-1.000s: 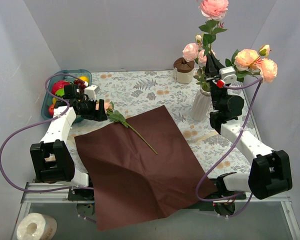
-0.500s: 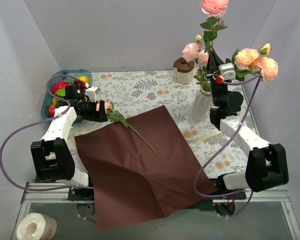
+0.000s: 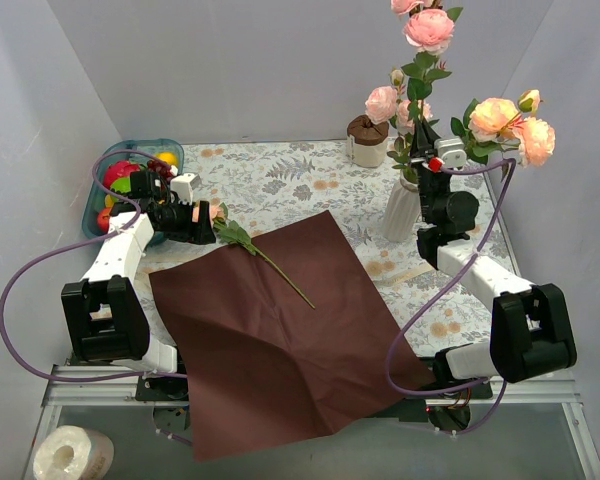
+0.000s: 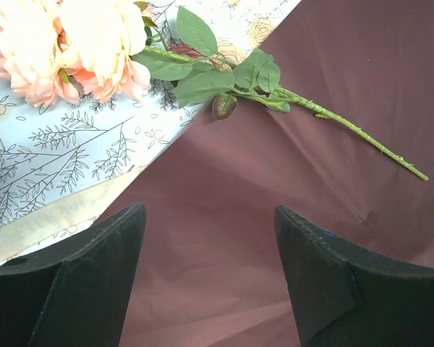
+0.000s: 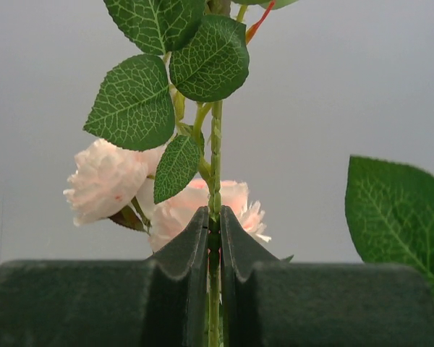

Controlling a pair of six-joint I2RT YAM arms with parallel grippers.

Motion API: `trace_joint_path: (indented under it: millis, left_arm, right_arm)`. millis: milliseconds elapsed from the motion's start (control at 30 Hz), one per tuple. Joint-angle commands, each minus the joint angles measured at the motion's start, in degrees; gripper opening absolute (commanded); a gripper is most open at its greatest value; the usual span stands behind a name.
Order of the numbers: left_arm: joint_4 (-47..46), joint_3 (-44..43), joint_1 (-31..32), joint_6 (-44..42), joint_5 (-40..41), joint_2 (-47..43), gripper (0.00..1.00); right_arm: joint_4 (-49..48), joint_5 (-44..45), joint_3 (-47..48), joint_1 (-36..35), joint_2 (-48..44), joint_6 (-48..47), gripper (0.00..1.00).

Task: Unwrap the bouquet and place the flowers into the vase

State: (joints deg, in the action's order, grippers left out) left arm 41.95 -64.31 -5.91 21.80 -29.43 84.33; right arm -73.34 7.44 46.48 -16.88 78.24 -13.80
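Note:
My right gripper (image 3: 422, 128) (image 5: 214, 223) is shut on the thin green stem (image 5: 215, 144) of a pink rose (image 3: 428, 28). It holds the rose upright above the white ribbed vase (image 3: 401, 212). Peach and pink flowers (image 3: 496, 115) stand in the vase. One peach rose (image 4: 72, 43) lies on the table with its stem (image 3: 285, 275) across the unfolded maroon paper (image 3: 280, 340). My left gripper (image 3: 206, 222) (image 4: 210, 210) hovers open at the paper's left edge, just short of that rose, with nothing between its fingers.
A cream jar with a brown top (image 3: 366, 140) stands behind the vase. A teal basket of fruit (image 3: 130, 178) sits at the back left beside my left arm. A beige ribbon strip (image 3: 418, 273) lies right of the paper. A paper roll (image 3: 72, 455) lies below the table's near edge.
My right arm has moved slightly down with the rose, and its bloom sits a little lower in view. The left arm and the lying rose have not moved.

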Motion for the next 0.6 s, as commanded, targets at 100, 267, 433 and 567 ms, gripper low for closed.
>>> trace_joint_path:
  millis: [100,267,433,567]
  left_arm:
    - [-0.3,-0.7,-0.3,-1.0,-1.4,-2.6,0.72]
    - [0.0,-0.9,-0.3,-1.1,-1.5,-3.6,0.72]
    - [0.3,-0.8,-0.3,-1.0,-1.8,-4.3,0.72]
    - [-0.2,-0.9,-0.3,0.2,-1.6,-4.4,0.72]
  right_arm:
    - [-0.2,2.4,-0.3,0.1,-4.8,2.3,0.37]
    - [6.8,3.4,1.1,-0.3,-7.7,3.5,0.73]
    - [13.8,3.4,2.6,-3.1,-13.3,4.7,0.77]
    - [22.3,3.5,4.8,-12.5,-17.3,2.3,0.78]
